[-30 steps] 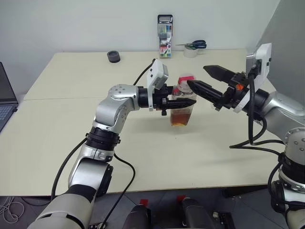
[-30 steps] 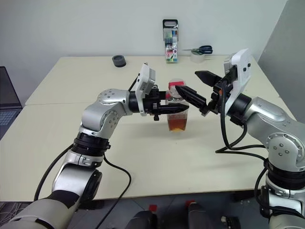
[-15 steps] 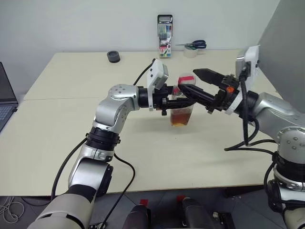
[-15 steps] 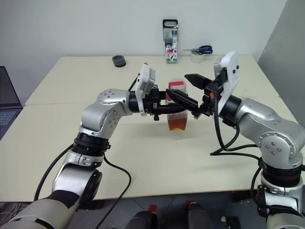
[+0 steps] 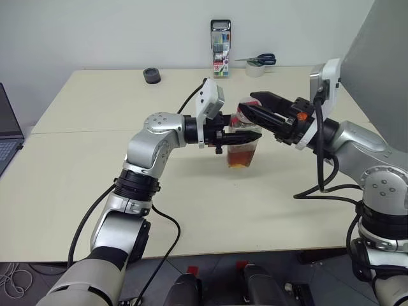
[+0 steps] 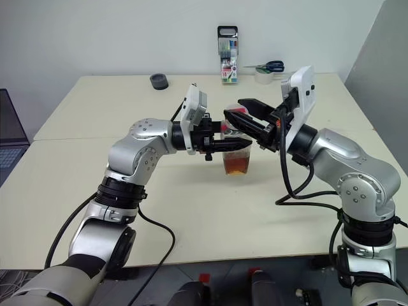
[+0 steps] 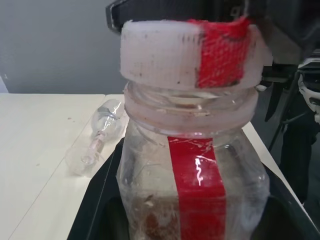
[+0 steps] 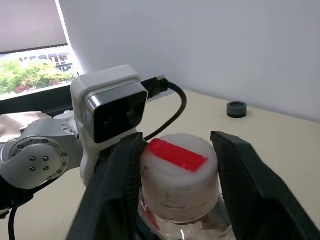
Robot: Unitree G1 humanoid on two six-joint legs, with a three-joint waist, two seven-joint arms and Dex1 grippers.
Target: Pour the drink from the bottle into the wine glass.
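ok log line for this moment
left gripper: shut on bottle | right gripper: around cap | cap: on | wine glass: lying on table

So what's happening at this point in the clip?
The left gripper is shut on the bottle, holding it upright above the table, with the drink in its lower part. The right gripper has a finger on either side of the red-and-white cap, which is on the bottle, apparently to unscrew it. The wine glass lies on its side on the table, so no pouring has begun.
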